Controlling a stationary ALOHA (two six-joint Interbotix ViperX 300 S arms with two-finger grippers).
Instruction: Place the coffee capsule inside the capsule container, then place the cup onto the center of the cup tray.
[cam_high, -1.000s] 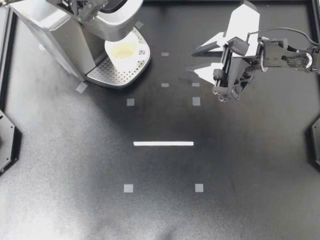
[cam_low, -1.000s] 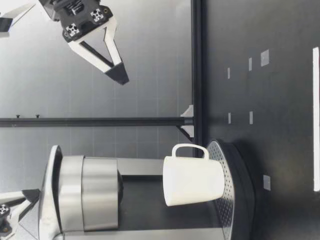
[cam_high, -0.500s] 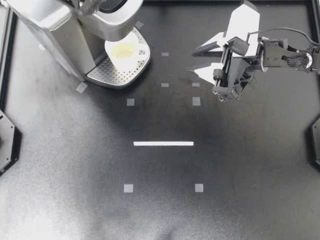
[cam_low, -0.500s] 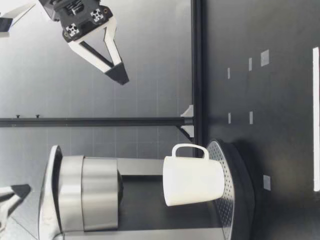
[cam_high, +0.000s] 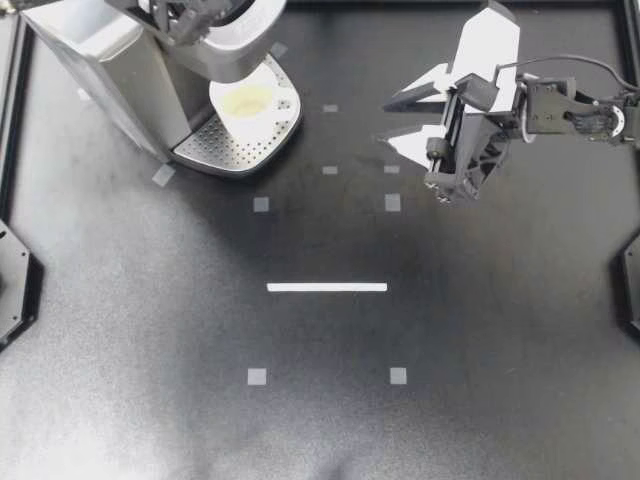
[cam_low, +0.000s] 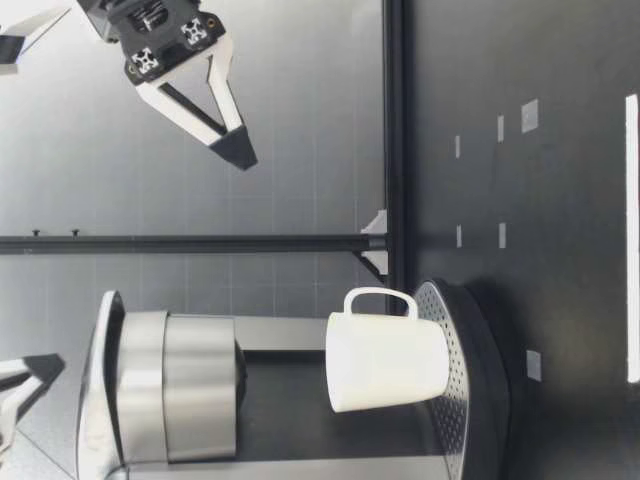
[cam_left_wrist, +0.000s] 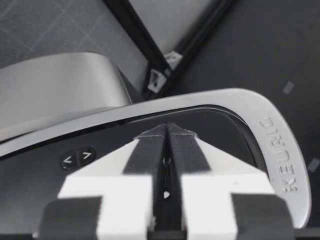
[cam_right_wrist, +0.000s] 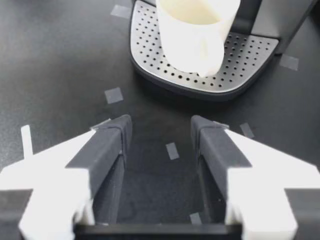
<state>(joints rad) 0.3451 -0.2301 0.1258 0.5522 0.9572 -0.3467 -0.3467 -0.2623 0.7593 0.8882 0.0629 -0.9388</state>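
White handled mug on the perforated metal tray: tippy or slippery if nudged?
Likely rigid: the white handled mug looks hard-walled. It narrows toward its base, so a high push may tip it. The perforated metal tray looks smooth; it could slide.

My left claw (cam_high: 185, 15) is mostly cut off at the edge, over the coffee machine (cam_high: 110, 70); in the low view only one fingertip (cam_low: 28, 373) of it shows; the cup (cam_high: 245, 100) sits partly hidden under the brew head below that claw; in the right wrist view the cup's rim, ahead of my right claw (cam_high: 392, 120), is cut off.
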